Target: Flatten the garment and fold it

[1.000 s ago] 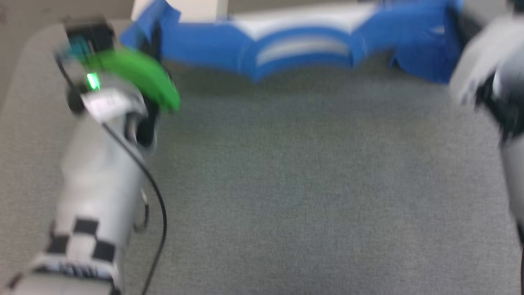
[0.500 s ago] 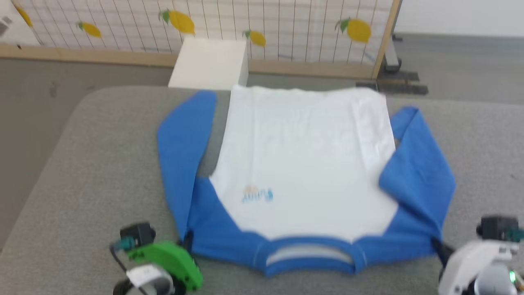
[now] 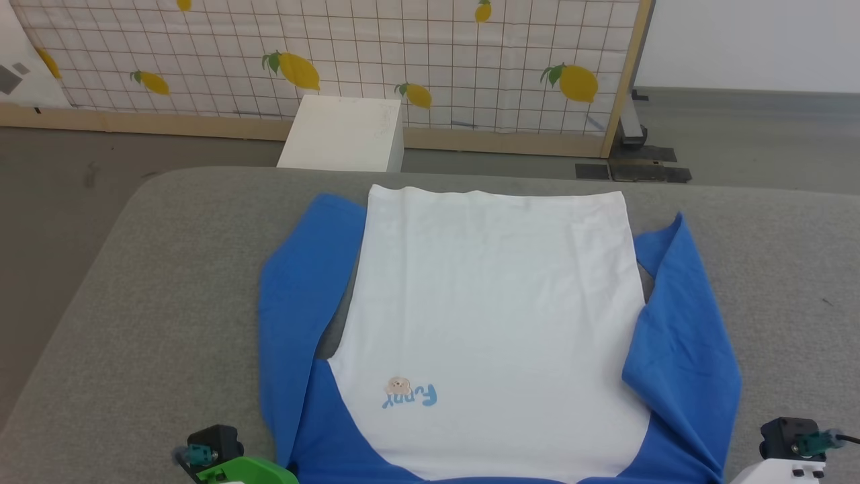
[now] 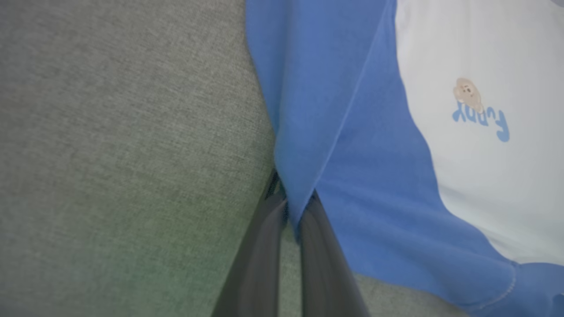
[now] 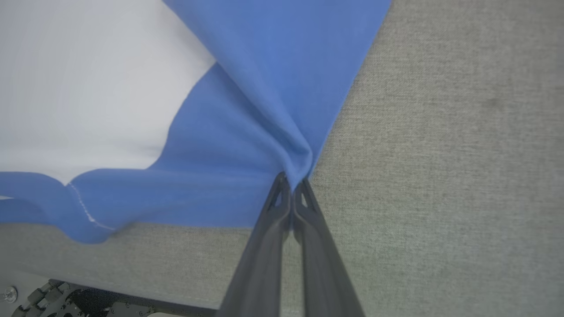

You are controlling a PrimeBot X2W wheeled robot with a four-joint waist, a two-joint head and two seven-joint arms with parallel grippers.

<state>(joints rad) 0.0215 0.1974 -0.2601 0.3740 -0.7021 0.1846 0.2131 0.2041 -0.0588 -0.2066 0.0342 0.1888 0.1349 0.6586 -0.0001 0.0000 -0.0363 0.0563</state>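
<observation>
While one garment [image 3: 497, 302] lies spread, left and right jaws each clamp its blue fabric.

Head cam sits high, looking forward and down across the grey surface [image 3: 168, 282]. It has the garment [image 3: 497, 302] at mid distance and a lemon-print screen [image 3: 336, 60] and white box [image 3: 342, 134] on the far side.

Left wrist cam is right down by the cloth, peering along the left gripper [image 4: 293, 200] at the blue sleeve edge. It also catches the small printed logo [image 4: 480, 112], which the head view has low on the white body. It seems to face roughly the head cam's way, hard to be sure that close.

Right wrist cam is equally close, looking along the right gripper [image 5: 291, 185] at the blue corner that sits at the head view's lower right.
</observation>
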